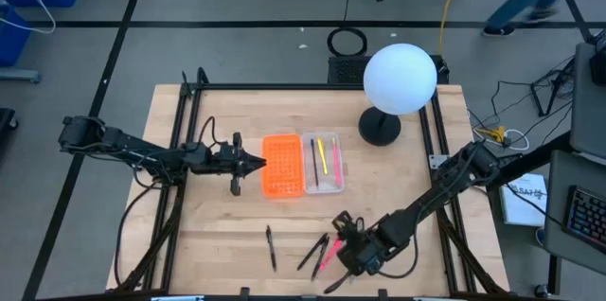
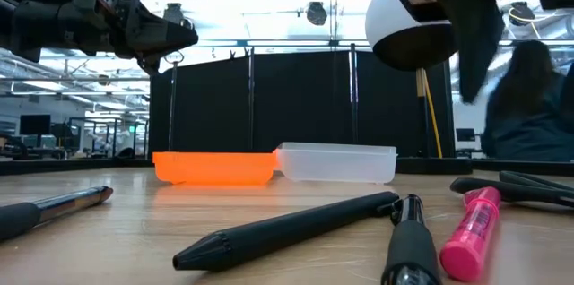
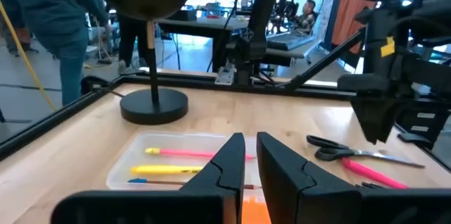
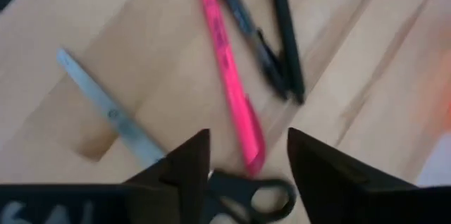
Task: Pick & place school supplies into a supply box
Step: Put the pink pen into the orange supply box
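Observation:
The supply box lies open, its orange half joined to the clear half, which holds a dark pen, a yellow pen and a pink one. My left gripper is shut and empty, raised beside the orange half. My right gripper is open above the black scissors handles, touching nothing. The silver blade, a pink pen and two black pens lie flat on the table. Another black pen lies apart, toward the table's left.
A white globe lamp stands on its black base at the table's far right, close to the clear half. Black rails frame the table top. Bare wood shows near the front left. People stand in the room beyond.

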You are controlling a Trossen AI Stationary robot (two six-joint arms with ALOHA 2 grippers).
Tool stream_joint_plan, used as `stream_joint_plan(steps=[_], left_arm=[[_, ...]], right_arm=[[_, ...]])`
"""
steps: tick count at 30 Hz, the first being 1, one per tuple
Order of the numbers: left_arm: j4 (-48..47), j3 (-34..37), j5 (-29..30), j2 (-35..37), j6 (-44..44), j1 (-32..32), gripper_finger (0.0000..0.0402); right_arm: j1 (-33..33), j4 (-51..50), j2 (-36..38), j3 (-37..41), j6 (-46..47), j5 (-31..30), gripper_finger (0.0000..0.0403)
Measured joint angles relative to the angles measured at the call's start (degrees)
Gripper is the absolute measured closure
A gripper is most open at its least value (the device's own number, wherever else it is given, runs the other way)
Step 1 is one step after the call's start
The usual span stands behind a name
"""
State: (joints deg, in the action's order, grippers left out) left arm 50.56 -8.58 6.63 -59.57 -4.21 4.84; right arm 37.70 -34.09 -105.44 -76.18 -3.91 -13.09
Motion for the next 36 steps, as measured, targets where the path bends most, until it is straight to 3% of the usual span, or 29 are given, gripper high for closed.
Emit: stream_joint_plan(steps=[5, 16, 20, 27, 31, 36], left_arm=[[-0.1, 0.0, 0.0, 0.0, 0.0, 0.0, 0.0353], [-0.3, 0.0, 0.0, 0.0, 0.6, 0.0, 0.0353], [-0.3, 0.0, 0.0, 0.0, 0.9, 0.0, 0.0353], [-0.3, 0.0, -0.1, 0.0, 0.9, 0.0, 0.0353], [-0.9, 0.0, -0.5, 0.0, 0.9, 0.0, 0.0353], [-1.0, 0.0, -0.5, 0.0, 0.9, 0.0, 0.0353]], right_arm=[[-0.9, 4.3, -2.5, 0.0, -1.3, 3.0, 0.0198], [-5.4, 3.2, -8.4, -0.1, -2.2, 6.0, 0.0219], [-6.5, 3.2, -8.6, -0.2, -5.4, 8.8, 0.0245], [-8.7, 3.2, -8.7, 0.0, -4.2, 16.4, 0.0325], [-8.9, 4.4, -8.6, 0.6, -6.0, 16.3, 0.0362], [-8.9, 6.0, -8.6, 1.5, -6.4, 16.0, 0.0365]])
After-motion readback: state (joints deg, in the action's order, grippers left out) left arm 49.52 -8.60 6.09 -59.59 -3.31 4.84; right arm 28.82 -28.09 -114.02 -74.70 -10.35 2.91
